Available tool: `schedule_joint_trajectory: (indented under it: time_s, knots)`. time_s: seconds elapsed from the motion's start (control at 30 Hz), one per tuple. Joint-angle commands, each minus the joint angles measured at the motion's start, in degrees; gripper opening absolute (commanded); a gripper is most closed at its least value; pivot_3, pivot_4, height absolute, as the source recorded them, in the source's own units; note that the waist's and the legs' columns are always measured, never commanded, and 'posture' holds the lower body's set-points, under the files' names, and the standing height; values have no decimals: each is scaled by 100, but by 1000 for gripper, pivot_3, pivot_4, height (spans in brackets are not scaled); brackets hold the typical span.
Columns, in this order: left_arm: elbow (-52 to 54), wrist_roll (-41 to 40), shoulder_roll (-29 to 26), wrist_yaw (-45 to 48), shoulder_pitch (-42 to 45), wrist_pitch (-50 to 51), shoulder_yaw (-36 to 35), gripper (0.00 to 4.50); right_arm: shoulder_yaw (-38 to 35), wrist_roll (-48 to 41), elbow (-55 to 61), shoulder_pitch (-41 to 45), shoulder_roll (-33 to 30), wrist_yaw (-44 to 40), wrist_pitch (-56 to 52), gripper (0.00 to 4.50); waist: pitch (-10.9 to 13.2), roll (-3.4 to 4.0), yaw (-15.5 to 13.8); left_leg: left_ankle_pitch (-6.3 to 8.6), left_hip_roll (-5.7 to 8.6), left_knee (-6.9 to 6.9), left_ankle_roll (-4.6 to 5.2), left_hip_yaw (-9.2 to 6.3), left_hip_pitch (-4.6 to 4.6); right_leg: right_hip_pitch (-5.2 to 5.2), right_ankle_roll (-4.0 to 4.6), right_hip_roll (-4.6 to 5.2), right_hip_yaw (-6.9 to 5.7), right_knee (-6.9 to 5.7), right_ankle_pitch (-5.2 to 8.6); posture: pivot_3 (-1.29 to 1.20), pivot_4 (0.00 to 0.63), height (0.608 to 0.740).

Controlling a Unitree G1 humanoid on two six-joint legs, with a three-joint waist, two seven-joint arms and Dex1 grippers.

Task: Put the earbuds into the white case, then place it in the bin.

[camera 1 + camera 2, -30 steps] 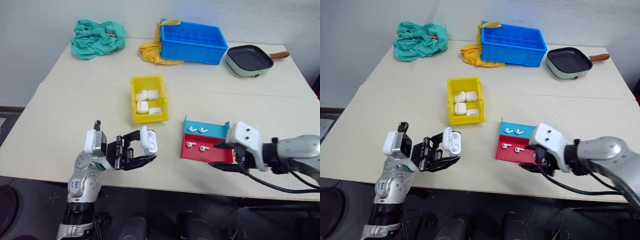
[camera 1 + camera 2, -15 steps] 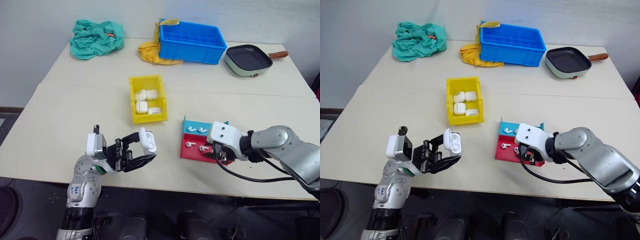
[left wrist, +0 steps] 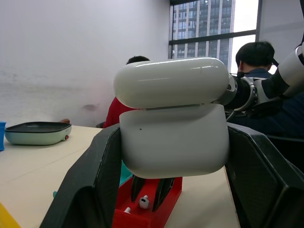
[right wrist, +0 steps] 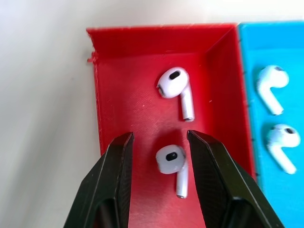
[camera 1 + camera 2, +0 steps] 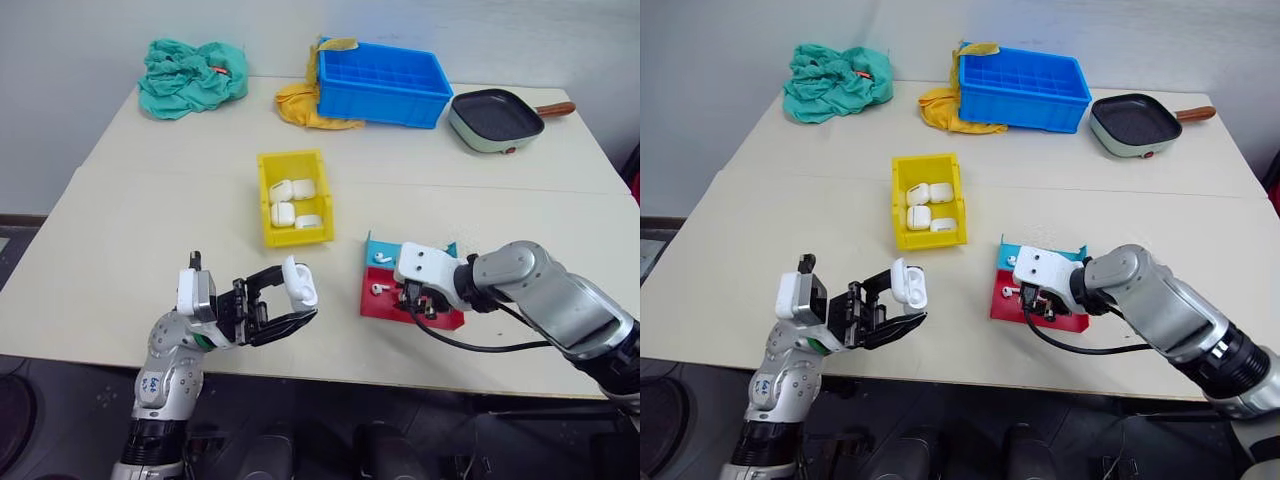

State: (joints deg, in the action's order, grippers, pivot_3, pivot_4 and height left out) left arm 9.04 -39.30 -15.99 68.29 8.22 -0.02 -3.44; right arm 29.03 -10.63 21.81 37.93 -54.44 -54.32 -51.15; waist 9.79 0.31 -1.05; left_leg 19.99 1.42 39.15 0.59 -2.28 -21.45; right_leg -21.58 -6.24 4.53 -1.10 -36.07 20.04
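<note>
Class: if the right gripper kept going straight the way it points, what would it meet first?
Most likely the nearer earbud in the red tray, lying between the open right gripper fingers.

Bright, even indoor light; soft shadows.

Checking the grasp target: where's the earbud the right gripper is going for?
In the right wrist view the earbud lies in the red tray between the right gripper's open fingers, untouched, beside a second earbud; the blue tray adjoins.
</note>
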Motion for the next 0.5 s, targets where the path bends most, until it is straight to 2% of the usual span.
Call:
schedule_joint_trajectory:
  time_s: [0.03,0.5]
  knots:
    - [283,-53,-47,-36,-50,-76,-24,2821,38,199,-26,120,36,-153,103,1803,0,0,2,0,0,0,0,0,0,0,0,0,0,0,0,0,150,740]
    - [267,-91,-117,-40,-85,-59,-54,2821,-89,712,-433,15,-190,-684,510,1803,0,0,1,0,0,0,0,0,0,1,0,0,-1,0,0,0,150,740]
